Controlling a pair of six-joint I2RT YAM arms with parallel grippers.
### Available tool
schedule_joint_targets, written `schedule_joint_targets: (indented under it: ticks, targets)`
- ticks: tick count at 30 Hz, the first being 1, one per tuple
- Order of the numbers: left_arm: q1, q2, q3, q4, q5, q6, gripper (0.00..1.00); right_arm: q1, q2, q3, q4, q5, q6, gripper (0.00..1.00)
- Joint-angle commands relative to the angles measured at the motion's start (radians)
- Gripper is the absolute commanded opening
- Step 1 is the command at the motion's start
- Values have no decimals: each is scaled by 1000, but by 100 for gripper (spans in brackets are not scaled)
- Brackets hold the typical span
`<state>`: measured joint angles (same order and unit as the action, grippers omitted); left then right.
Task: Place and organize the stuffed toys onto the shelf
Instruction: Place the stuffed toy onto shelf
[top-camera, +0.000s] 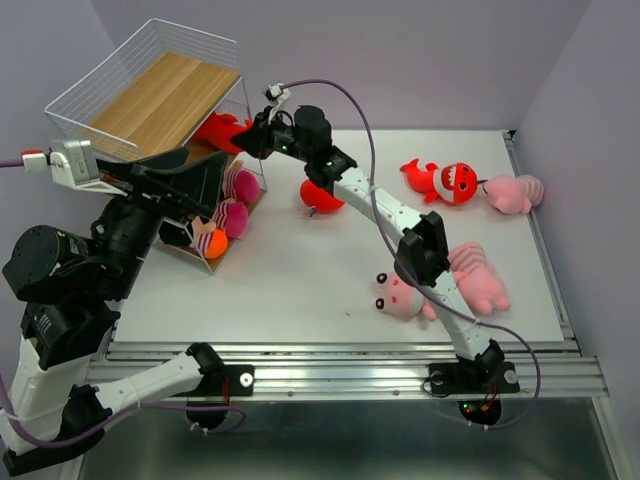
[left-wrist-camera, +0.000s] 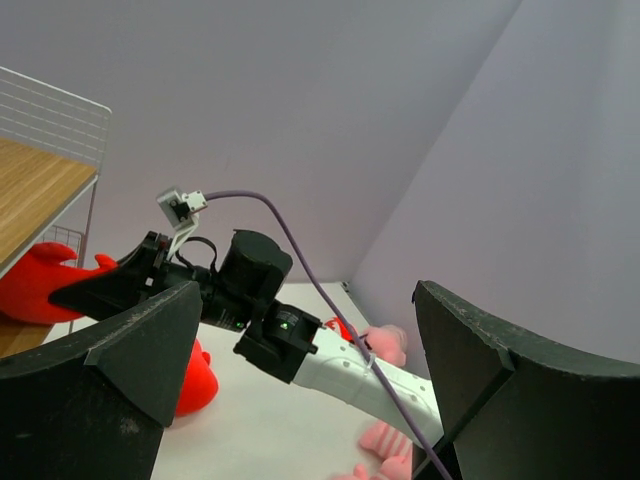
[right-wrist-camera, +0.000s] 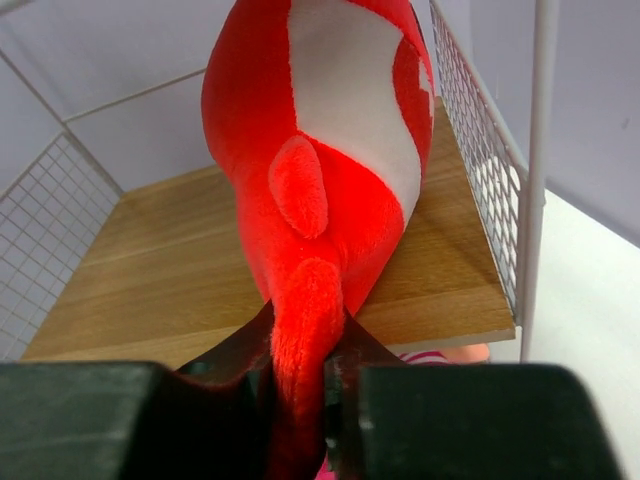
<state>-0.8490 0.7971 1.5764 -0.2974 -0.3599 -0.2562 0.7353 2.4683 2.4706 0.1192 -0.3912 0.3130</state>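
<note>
Left gripper (left-wrist-camera: 305, 295): fingers spread wide, nothing between them, touching nothing. It sits at the near left, in front of the white wire-mesh shelf with light wooden boards (top-camera: 165, 95).

Right gripper (right-wrist-camera: 305, 330): reached across to the shelf's middle tier, fingers nearly together and clamped on the tail of a red plush fish with a white belly (right-wrist-camera: 330, 130). The fish's body lies on the wooden board.

Count on the white table (top-camera: 300, 270), near to far:
- Pink plush animals: three, namely one with eyes (top-camera: 400, 295), a striped one (top-camera: 482, 275) and one at the far right (top-camera: 515, 192).
- Red plush toys: two, one under the right arm (top-camera: 320, 197) and a toothy one (top-camera: 447, 181).

Bottom tier: at least two pink striped plush toys (top-camera: 232, 200); I cannot tell the exact number.

Only the right wrist view shows the tail pinch and the white belly. Only the top view shows the full spread of toys.
</note>
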Motion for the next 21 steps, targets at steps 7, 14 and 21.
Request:
schedule_joint_targets:
  ticks: [7,14,21]
  targets:
    - [-1,-19,-36,57,4,-8,99,12,-11,28,82,63,-22,41]
    - [-1,-21,-36,57,9,-14,99,12,-38,21,68,72,-46,72]
    - [-1,-19,-29,47,7,-23,99,3,-63,7,56,75,-51,85]
